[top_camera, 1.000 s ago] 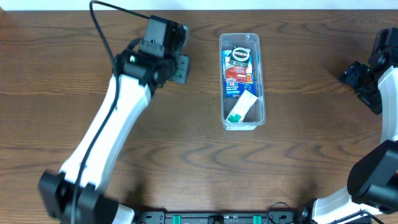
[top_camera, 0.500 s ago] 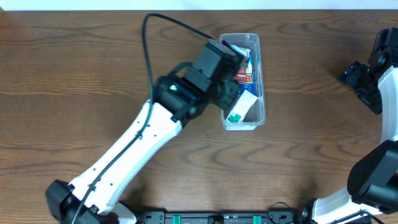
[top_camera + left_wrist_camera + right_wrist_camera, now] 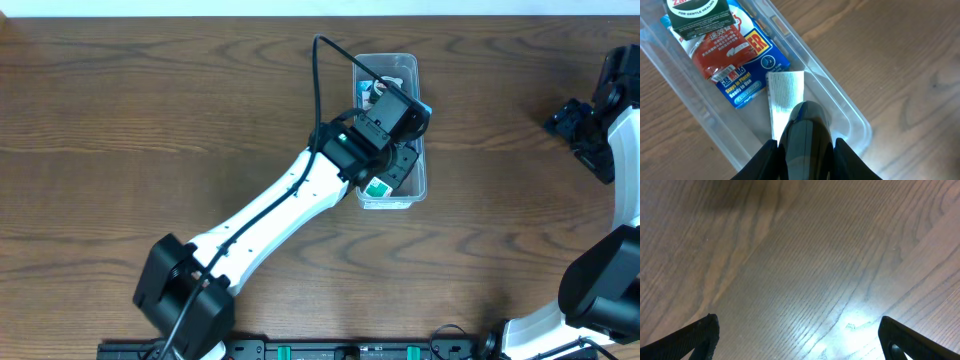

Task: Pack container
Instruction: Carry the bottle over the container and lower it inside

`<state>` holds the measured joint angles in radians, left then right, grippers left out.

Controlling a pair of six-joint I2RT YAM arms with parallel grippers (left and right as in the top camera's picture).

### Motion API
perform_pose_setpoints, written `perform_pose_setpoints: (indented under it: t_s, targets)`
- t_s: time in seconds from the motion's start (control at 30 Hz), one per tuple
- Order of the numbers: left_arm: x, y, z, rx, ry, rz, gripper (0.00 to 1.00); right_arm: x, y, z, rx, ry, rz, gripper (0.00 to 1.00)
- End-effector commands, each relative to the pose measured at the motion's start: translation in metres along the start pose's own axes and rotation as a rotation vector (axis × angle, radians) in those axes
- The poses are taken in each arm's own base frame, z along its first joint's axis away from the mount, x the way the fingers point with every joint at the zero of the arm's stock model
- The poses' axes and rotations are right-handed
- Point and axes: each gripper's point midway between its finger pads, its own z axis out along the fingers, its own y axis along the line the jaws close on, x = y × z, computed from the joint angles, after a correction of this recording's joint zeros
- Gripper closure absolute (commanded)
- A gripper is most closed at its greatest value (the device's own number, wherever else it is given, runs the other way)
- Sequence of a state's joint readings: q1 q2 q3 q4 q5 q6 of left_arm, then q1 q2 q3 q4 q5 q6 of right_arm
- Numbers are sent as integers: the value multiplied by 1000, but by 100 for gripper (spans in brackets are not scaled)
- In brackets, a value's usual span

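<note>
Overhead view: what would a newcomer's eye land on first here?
The white left arm slashes diagonally from the bottom left across the dark wood table, with the left end effector poised over the clear container at top centre. From the left wrist, a dark rounded item is gripped above a white tube and a red and blue packet lying in the container. The right arm sits at the right edge, right end effector open.
</note>
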<state>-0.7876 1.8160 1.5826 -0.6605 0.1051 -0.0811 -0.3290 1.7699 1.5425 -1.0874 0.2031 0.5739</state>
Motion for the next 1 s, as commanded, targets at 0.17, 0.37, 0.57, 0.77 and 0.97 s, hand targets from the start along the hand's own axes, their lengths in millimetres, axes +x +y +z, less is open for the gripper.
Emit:
perform_pose_setpoints:
  t_s: [0.17,0.37,0.57,0.77,0.97]
  targets:
    - [-16,-1,13,9,-51,-39,69,-1,-4,2,20,-2,18,1]
    - [-5,1,33,1,-2,-49,69,-1,-4,2,20,-2,18,1]
    - [4,3,49,-6,36,-50,69,-1,-4,2,20,-2,18,1]
    - [12,5,60,-12,67,-52,68,-1,-4,2,20,-2,18,1]
    - [21,4,70,-1,99,-54,68,-1,-4,2,20,-2,18,1]
